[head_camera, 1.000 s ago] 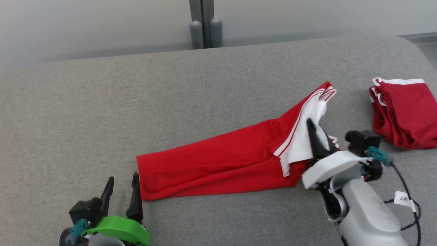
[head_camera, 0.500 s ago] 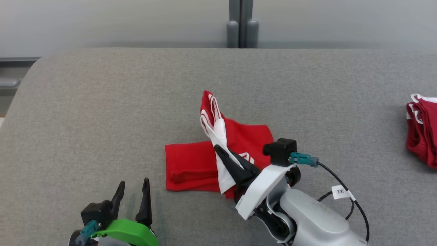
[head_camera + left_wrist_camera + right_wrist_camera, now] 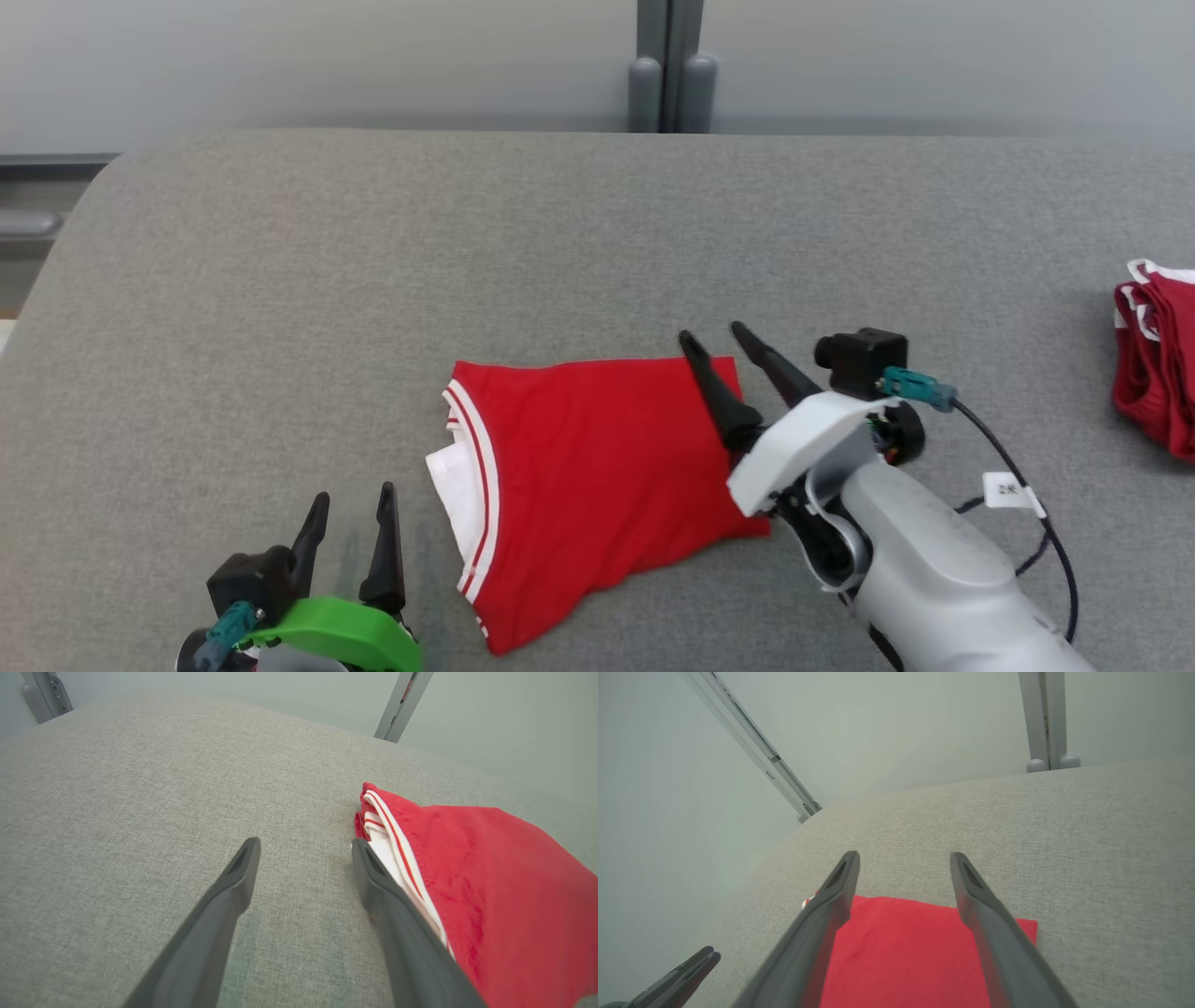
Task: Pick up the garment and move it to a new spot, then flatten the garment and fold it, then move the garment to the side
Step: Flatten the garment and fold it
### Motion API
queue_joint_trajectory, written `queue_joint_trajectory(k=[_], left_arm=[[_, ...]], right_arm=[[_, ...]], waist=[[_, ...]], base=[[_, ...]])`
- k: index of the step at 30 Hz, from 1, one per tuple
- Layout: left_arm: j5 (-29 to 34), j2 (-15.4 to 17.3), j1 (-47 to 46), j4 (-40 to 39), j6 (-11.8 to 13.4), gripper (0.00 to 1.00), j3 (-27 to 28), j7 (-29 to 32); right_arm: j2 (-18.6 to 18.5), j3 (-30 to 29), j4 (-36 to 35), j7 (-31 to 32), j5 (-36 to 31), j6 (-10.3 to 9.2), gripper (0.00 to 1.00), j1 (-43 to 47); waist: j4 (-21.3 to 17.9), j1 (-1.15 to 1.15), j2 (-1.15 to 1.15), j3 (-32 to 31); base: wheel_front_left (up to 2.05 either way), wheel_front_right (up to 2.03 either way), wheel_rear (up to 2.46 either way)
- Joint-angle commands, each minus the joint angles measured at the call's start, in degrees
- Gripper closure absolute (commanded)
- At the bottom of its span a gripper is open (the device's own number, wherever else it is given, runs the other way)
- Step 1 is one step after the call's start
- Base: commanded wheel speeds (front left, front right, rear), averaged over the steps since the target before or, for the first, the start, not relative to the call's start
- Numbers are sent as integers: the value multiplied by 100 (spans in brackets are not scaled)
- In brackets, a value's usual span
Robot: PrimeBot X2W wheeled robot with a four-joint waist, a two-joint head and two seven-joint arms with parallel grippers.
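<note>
Right claw [image 3: 711, 332] wide, empty, fingers over the right edge of the folded red garment [image 3: 597, 457]. Garment spreads leftward from it; left claw [image 3: 355, 493], also wide, just beside its striped end.

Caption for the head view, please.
Folded red garment lies on the grey surface between the open left gripper and open right gripper.

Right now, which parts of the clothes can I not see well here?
- Head view: the right pincer and its wrist hide the right side of the folded garment.
- Head view: the picture's right edge cuts off the second red pile.
- Left wrist view: a finger of the left pincer covers part of the garment's white edge.
- Every view: the top fold hides the layers under it.
</note>
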Motion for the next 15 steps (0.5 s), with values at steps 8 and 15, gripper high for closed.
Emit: queue_joint_trajectory(k=[8,15], left_arm=[[361,12,66,-192,15,0,192,1],[764,14,217,-492,15,0,260,0]], right_arm=[[-18,-1969,-221,-23,-2210,-5,0,1001],[-20,-2596,-608,-23,-2963,-5,0,1686]], waist=[[-545,0,0,-24],[-729,0,0,-116]], base=[[0,0,0],[0,0,0]])
